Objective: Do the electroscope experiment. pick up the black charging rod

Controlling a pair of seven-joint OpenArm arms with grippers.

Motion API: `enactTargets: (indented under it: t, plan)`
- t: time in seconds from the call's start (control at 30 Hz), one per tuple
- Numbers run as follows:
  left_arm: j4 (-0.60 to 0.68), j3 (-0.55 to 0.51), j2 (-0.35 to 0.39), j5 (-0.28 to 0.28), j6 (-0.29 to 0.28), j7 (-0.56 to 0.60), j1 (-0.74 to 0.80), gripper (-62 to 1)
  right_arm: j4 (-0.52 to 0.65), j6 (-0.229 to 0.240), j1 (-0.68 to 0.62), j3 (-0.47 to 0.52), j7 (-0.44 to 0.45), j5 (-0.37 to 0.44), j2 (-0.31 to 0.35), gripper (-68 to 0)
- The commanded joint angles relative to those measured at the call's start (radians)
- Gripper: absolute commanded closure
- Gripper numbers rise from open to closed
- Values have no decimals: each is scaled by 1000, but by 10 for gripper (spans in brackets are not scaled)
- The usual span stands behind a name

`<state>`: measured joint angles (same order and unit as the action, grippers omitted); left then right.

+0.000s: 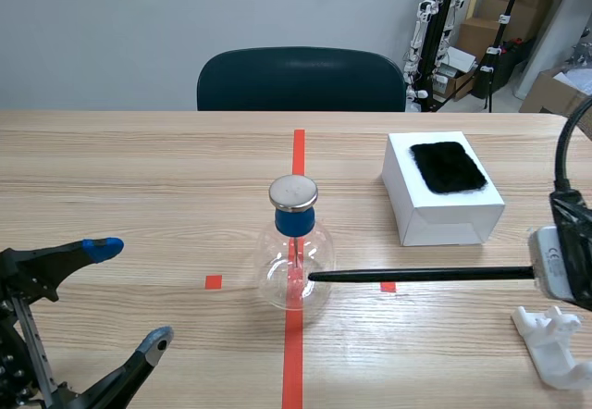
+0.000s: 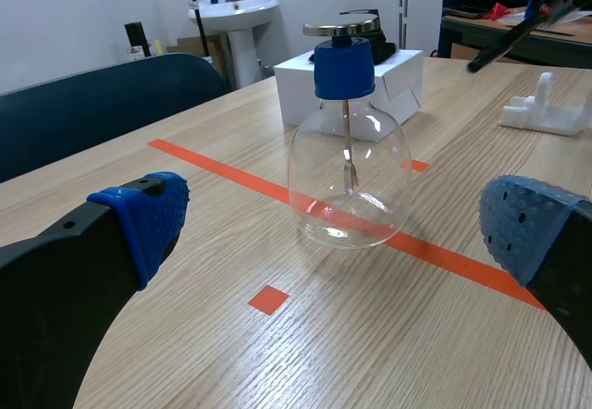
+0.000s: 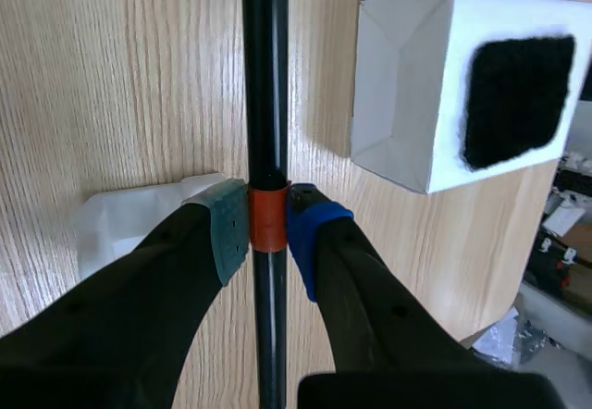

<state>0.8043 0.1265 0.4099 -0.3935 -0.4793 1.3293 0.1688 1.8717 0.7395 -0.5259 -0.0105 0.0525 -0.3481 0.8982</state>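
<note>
Our right gripper (image 3: 266,224) is clamped on the long thin black charging rod (image 3: 265,76) at its orange band (image 3: 267,229). We hold it above the wooden table (image 1: 139,168), long axis toward the round glass electroscope flask (image 1: 294,266). Our left gripper (image 1: 129,293), fingers spread, is farther off.

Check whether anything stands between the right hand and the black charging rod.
Nothing visible does. The right hand is shut on the black charging rod, its pads pressing straight against the orange band, with nothing wedged between.
</note>
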Motion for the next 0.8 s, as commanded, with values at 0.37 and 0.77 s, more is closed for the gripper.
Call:
enactTargets:
  t: [0.37,0.77]
  plan:
    - [6,-2,1,7,1,14,-3,-623,268,6,-330,361,285,-346,-319,-6]
    - [6,-2,1,8,1,14,-3,-623,393,-158,-525,531,582,-586,-565,-6]
